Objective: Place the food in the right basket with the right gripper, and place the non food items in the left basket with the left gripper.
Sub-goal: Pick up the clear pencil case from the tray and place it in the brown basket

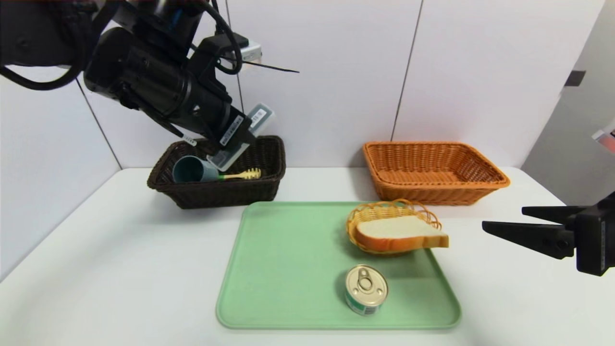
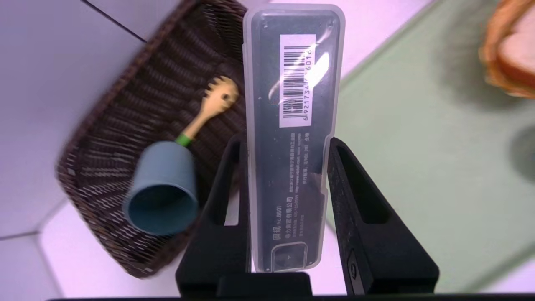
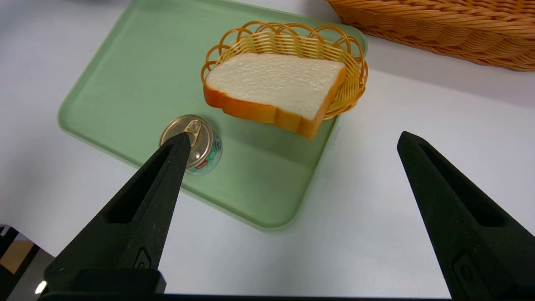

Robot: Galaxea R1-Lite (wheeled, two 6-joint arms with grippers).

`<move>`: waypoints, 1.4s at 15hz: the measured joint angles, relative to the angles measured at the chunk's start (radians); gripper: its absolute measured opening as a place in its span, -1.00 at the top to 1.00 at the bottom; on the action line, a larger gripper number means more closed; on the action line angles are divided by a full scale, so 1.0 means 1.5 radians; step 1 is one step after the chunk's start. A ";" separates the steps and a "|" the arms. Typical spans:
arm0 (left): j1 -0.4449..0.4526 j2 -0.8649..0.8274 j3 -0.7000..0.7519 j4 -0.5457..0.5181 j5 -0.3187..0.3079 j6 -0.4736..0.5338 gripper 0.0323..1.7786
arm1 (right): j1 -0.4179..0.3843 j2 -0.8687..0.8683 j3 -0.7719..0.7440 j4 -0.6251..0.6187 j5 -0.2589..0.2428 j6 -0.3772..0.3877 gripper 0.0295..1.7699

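The left gripper [image 2: 288, 144] has its jaws parted only as far as the narrow sides of a clear plastic case [image 2: 294, 163], which it grips between them, the case's long side reaching out past the fingertips. Gripping across the narrow width looks sensible: the jaws need little spread, and the flat sides give them a steady bearing. The claw hangs over the dark basket [image 1: 226, 194], likely because the case is a non-food item and this is the left basket, so the step in hand seems to be lowering and letting go. Below the claw, inside that basket, lie a blue cup [image 2: 161, 188] on its side and a wooden fork [image 2: 215, 98] with a green-ended handle; they take up room, and the case could land tilted on the cup or catch the rim, so a small drop into the free part would be the safer course. On the robot's right side of this claw, well apart, the green tray [image 1: 288, 269] carries a tin can [image 1: 366, 290] and a small wicker basket [image 3: 284, 44] with a bread slice [image 3: 271, 85] resting in it and overhanging its edge. The right gripper [image 3: 292, 136] waits beside the tray, jaws wide and holding nothing, with the orange basket [image 1: 437, 192] beyond it, ready for the food.
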 joint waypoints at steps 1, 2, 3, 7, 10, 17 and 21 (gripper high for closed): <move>0.016 0.013 0.000 -0.023 0.000 0.050 0.39 | 0.000 0.000 0.000 0.000 0.000 0.000 -0.93; 0.033 0.029 0.000 -0.045 0.000 0.104 0.39 | 0.000 0.000 0.001 0.000 0.000 0.000 -0.93; 0.046 0.044 0.000 -0.061 0.000 0.150 0.39 | 0.000 0.000 0.001 0.000 0.000 0.000 -0.93; 0.085 0.107 -0.001 -0.146 0.000 0.285 0.39 | 0.000 0.000 0.003 0.000 0.000 0.000 -0.93; 0.091 0.155 -0.001 -0.198 0.001 0.308 0.39 | 0.000 0.000 0.010 0.000 0.000 0.000 -0.93; 0.091 0.227 0.001 -0.204 0.001 0.287 0.39 | -0.005 -0.007 0.023 -0.012 0.000 0.009 -0.93; 0.093 0.243 -0.001 -0.208 0.002 0.286 0.23 | -0.006 -0.008 0.030 -0.019 0.000 0.009 -0.93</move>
